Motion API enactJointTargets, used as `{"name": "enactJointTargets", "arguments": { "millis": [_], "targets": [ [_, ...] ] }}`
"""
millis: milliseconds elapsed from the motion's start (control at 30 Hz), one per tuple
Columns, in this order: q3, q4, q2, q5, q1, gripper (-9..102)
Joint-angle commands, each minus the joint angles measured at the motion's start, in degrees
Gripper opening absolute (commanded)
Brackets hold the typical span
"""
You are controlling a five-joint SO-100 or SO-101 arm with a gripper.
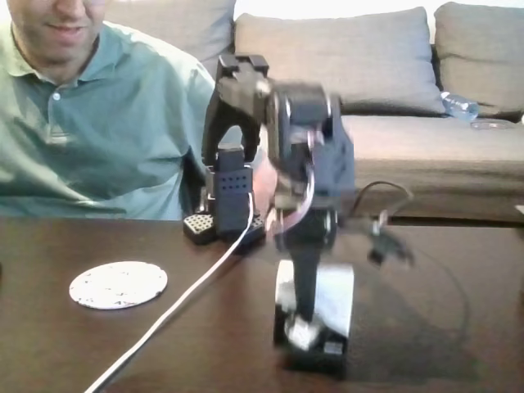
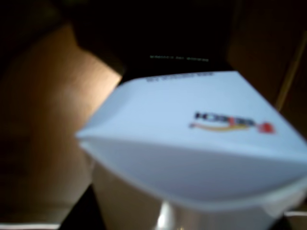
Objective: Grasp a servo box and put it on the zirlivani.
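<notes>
The servo box [image 1: 332,299], white on top with a black lower front, stands on the dark table in front of the arm in the fixed view. My gripper [image 1: 306,331] reaches down over it, one dark finger [image 1: 304,286] running down the box's front face; the other finger is hidden behind the box. The wrist view has the box's white top [image 2: 192,139] with its small logo very close and blurred. The zirlivani [image 1: 119,284], a flat white speckled disc, lies on the table to the left, well apart from the box. How tightly the jaws sit on the box is unclear.
A white cable [image 1: 184,299] runs diagonally across the table from the arm's base [image 1: 223,223] toward the front left, between disc and box. A person in a green shirt [image 1: 98,123] sits behind the table at the left. A grey sofa [image 1: 393,74] fills the background.
</notes>
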Motion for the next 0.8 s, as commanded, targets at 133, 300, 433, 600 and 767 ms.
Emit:
{"name": "enactJointTargets", "arguments": {
  "millis": [133, 300, 433, 600, 767],
  "targets": [
    [-13.10, 13.62, 18.72, -4.48, 2.46, 10],
    [-15.73, 24.08, 27.07, -8.09, 6.06, 10],
    [-9.32, 24.87, 34.63, -13.45, 16.17, 10],
    [6.86, 22.50, 47.90, -23.29, 30.94, 10],
    [26.72, 13.62, 59.15, -31.55, 42.19, 12]
  ]
}}
